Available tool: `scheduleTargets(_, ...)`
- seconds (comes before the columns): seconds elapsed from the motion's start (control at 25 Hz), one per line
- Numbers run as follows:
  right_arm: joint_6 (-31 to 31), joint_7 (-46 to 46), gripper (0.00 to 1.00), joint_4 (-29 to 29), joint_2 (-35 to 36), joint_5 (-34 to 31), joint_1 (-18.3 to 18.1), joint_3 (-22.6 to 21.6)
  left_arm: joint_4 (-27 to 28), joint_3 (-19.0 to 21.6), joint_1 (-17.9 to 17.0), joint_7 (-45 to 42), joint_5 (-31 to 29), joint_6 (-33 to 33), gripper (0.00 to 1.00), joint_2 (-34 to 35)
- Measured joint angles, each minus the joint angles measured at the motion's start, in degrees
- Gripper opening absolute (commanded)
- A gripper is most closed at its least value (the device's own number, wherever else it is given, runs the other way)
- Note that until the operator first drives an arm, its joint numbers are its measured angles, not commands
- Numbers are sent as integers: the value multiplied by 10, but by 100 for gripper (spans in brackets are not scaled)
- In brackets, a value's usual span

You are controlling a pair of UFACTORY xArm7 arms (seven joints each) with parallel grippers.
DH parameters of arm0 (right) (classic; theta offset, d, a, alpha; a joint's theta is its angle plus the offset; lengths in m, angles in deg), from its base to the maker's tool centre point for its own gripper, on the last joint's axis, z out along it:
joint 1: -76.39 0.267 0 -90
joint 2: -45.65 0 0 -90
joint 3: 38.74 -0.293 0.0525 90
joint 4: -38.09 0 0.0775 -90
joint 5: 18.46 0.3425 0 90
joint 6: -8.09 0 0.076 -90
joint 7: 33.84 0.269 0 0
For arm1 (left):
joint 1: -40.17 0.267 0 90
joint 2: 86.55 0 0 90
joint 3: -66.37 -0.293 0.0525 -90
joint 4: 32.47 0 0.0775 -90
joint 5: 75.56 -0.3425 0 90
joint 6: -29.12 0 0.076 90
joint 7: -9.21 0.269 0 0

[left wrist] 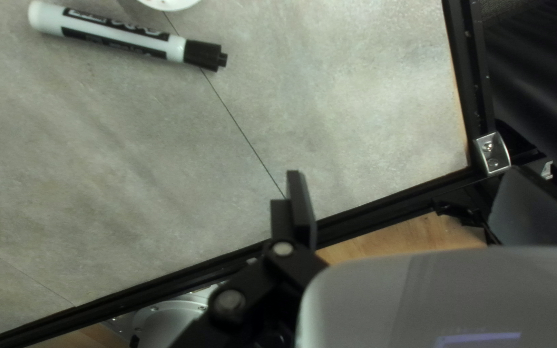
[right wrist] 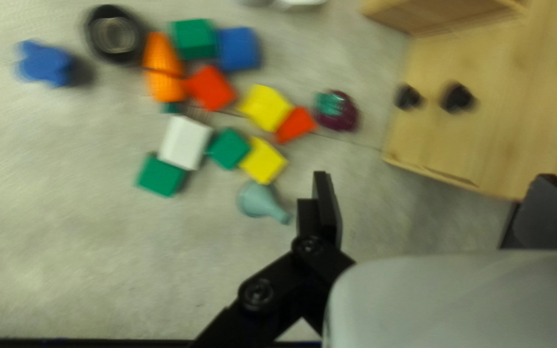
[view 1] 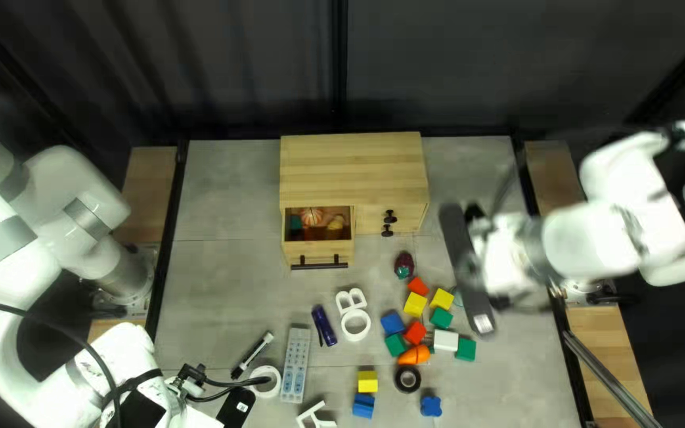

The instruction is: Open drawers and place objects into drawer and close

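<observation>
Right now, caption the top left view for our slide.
Open drawer with things inside, coloured blocks on the table.

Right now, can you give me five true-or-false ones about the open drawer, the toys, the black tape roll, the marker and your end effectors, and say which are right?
1. The drawer with the long handle is open. True.
2. The purple toy is inside the drawer. False: it lies on the table, outside the drawer.
3. The black tape roll is beside the orange toy. True.
4. The left end effector is shut on the marker. False: it is open, and the marker lies on the table.
5. The right end effector is open. True.
</observation>
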Motion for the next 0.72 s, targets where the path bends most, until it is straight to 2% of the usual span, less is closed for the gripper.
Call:
scheduleTargets(0.24, 2, 3, 100, -4, 6, -3, 0, -6, 0, 0, 0, 0, 0, 0, 100, 0)
scheduleTargets(0.36, -14, 7, 100, -38, 68, -19, 2, -27, 0, 0, 0, 0, 0, 0, 100, 0)
scheduleTargets(0.52, -115, 11, 100, -83, 170, -82, 14, -62, 0, 0, 0, 0, 0, 0, 100, 0)
scheduleTargets(0.72, -240, -56, 100, -76, 213, -123, 38, -87, 0, 0, 0, 0, 0, 0, 100, 0)
